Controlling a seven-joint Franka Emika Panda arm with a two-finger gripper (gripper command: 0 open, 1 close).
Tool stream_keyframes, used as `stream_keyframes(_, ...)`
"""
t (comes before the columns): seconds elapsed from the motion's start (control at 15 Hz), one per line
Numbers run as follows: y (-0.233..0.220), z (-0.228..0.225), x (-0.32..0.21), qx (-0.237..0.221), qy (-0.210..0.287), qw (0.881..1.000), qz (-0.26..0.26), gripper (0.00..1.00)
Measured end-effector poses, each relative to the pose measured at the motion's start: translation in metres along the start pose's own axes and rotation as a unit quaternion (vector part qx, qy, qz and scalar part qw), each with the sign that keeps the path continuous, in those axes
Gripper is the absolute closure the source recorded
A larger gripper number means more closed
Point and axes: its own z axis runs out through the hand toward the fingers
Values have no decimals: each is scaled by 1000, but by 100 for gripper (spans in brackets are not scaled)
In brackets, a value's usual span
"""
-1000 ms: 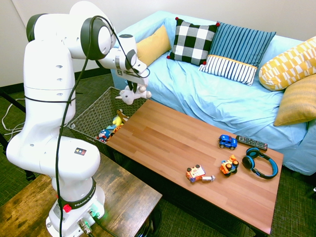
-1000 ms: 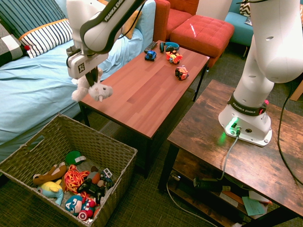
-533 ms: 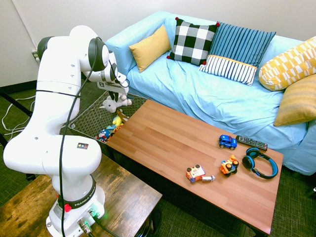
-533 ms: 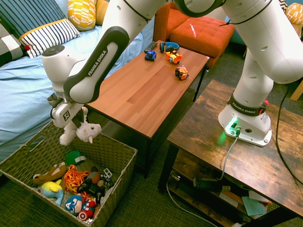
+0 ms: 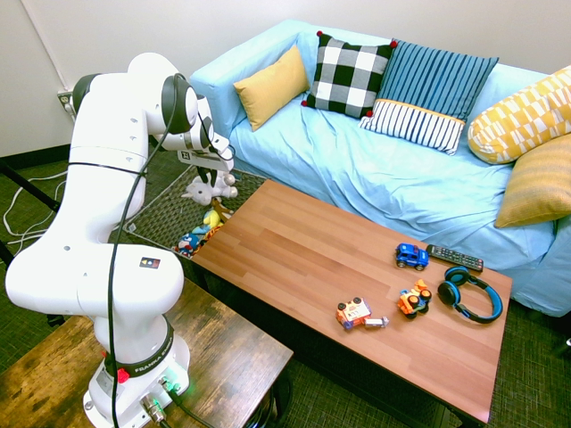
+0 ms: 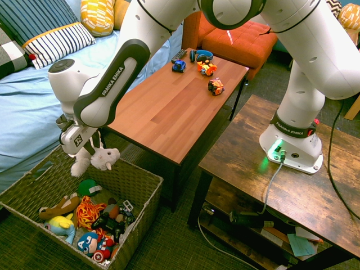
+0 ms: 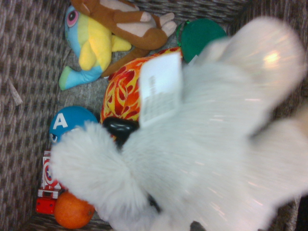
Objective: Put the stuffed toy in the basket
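Observation:
The stuffed toy [image 6: 97, 160], a small white plush animal, hangs in the air just above the basket [image 6: 136, 172]. My gripper [image 6: 91, 145] is directly over it and shut on its top. The basket is a large woven one on the floor between the sofa and the table's end. From the other side the stuffed toy [image 5: 211, 187] dangles under the gripper [image 5: 217, 169] over the basket [image 5: 163, 210]. In the wrist view the stuffed toy [image 7: 207, 144] fills most of the picture, its white tag showing, with the basket's floor [image 7: 24, 96] behind it.
Several toys lie in the basket: a yellow-blue plush [image 7: 91, 48], a brown plush [image 6: 56, 207], a flame-patterned ball [image 7: 122, 91]. The wooden coffee table [image 5: 294, 259] carries orange robot toys [image 5: 357, 313], a blue car [image 5: 411, 257], headphones [image 5: 471, 294] and a remote [image 5: 454, 257]. The blue sofa [image 5: 393, 178] stands behind.
The arm swung the stuffed toy from beside the table's corner down and over the basket. In the last half second it barely moved.

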Motion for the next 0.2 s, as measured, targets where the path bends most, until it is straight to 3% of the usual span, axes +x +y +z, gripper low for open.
stream_keyframes(0.2,-2,-5,0,3,2,1000,-1,0)
